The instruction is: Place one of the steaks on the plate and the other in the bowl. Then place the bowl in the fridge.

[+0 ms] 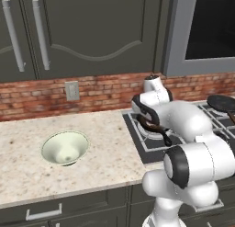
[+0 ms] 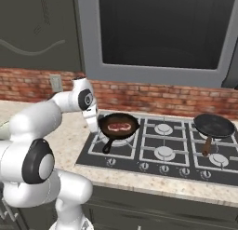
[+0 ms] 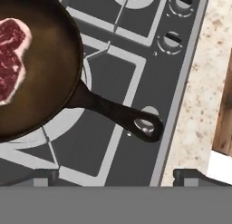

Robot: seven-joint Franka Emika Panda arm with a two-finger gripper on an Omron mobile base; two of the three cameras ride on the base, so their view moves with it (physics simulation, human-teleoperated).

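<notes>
A red-pink steak (image 3: 11, 55) with a whitish fat edge lies in a black frying pan (image 3: 50, 60) on the left burner. The same steak (image 2: 119, 126) shows in the right base view. My gripper (image 3: 115, 180) hangs open off the pan's left side, to the side of the steak, with nothing between its fingertips (image 3: 43, 177). In the right base view the gripper (image 2: 94, 125) points down just left of the pan (image 2: 118, 123). The pale cream-green bowl (image 1: 64, 148) stands empty on the counter left of the stove. The plate and the fridge are out of view.
A second black pan (image 2: 214, 125) sits on the back right burner of the stove (image 2: 162, 152). Stove knobs (image 3: 172, 39) line its front edge, beside the speckled counter (image 1: 27, 143). A brick backsplash (image 1: 101, 90) and dark cabinets (image 1: 92, 33) close off the back.
</notes>
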